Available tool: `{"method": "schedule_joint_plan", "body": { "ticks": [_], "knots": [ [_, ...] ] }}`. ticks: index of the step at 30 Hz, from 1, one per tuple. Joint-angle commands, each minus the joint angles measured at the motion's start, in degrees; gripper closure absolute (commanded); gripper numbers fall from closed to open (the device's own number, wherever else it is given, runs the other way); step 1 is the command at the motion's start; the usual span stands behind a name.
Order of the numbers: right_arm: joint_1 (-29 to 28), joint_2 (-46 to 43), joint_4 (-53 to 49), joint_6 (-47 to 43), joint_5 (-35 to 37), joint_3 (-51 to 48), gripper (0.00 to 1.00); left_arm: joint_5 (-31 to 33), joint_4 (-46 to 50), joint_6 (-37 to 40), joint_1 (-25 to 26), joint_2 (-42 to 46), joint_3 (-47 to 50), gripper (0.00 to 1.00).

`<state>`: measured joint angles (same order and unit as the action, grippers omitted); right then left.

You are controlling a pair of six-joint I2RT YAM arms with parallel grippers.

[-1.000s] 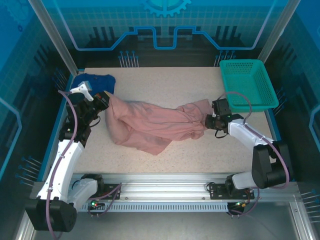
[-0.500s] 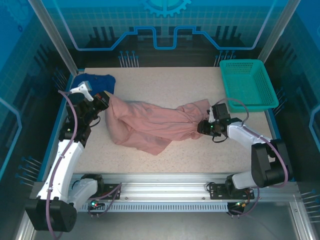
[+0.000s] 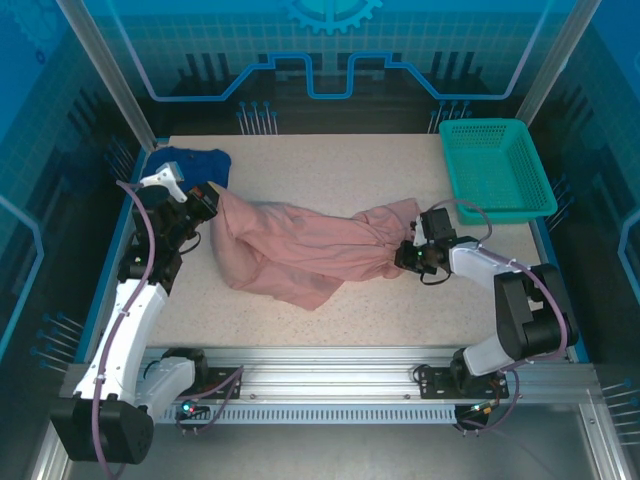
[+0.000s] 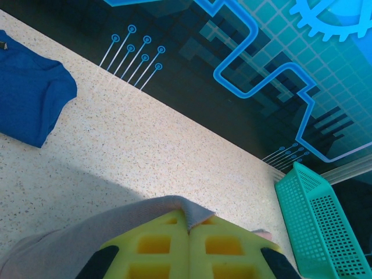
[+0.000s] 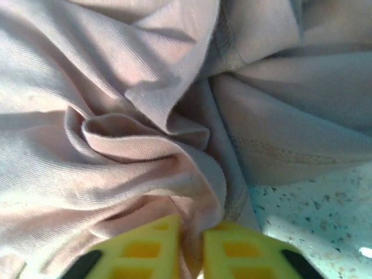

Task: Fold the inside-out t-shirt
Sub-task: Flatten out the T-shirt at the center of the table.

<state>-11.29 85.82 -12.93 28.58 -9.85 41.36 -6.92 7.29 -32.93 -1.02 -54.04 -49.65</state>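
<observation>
The inside-out t-shirt (image 3: 300, 250), dusty pink and crumpled, lies stretched across the middle of the table between the two arms. My left gripper (image 3: 208, 200) is at its left end, shut on a cloth edge; in the left wrist view the yellow fingers (image 4: 151, 244) meet with a fold of t-shirt (image 4: 58, 250) pinched at the left gripper (image 4: 189, 224). At the bunched right end, my right gripper (image 3: 408, 256) is low against the cloth. In the right wrist view the right gripper (image 5: 192, 229) is closing on a ridge of the t-shirt (image 5: 145, 87).
A dark blue folded garment (image 3: 185, 162) (image 4: 26, 99) lies at the far left corner, just behind the left gripper. A green mesh basket (image 3: 495, 165) (image 4: 319, 221) stands at the far right. The speckled table (image 3: 330, 165) is bare behind the shirt.
The right gripper has slid left into the shirt's bunched end and is closing on a fold. The left gripper and its hold have not moved.
</observation>
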Motion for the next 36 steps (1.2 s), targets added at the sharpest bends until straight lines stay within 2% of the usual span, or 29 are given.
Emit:
{"method": "schedule_joint_plan", "body": {
  "ticks": [1, 5, 12, 19, 23, 28, 33, 36],
  "knots": [
    [0.13, -2.46, 2.89, 0.52, -0.48, 0.97, 0.92, -0.06, -0.82, 1.1, -0.57, 0.5, 0.84, 1.0],
    [0.16, -8.92, 2.6, -0.95, 1.87, -0.07, 1.0, 0.14, -0.93, 1.11, -0.57, 0.52, 1.08, 1.0],
    [2.11, -18.07, 2.97, -4.67, -0.16, -1.62, 1.0, 0.37, -1.74, 0.16, -0.57, 0.66, 1.44, 1.0],
    [3.67, -18.89, 6.11, -5.0, -3.33, -0.78, 1.0, 0.47, -3.01, -1.45, -0.58, 0.32, 1.86, 1.0],
    [5.42, -19.39, 7.16, -4.5, -5.68, 3.94, 1.0, 2.62, -3.61, -2.51, -0.63, 0.1, -0.05, 1.0],
    [6.1, -22.11, 2.39, -5.87, -5.39, 19.72, 1.0, 1.83, -1.16, -3.81, -2.56, -2.34, -13.15, 1.0],
    [6.27, -30.02, -12.57, -11.56, 6.63, 34.02, 1.0, 3.77, 8.59, 0.98, -4.47, -0.6, -30.44, 1.0],
    [6.38, -35.4, -17.01, -14.61, 9.99, 39.13, 1.0, 4.04, 12.92, 3.65, -4.74, 0.49, -39.31, 1.0]
  ]
}}
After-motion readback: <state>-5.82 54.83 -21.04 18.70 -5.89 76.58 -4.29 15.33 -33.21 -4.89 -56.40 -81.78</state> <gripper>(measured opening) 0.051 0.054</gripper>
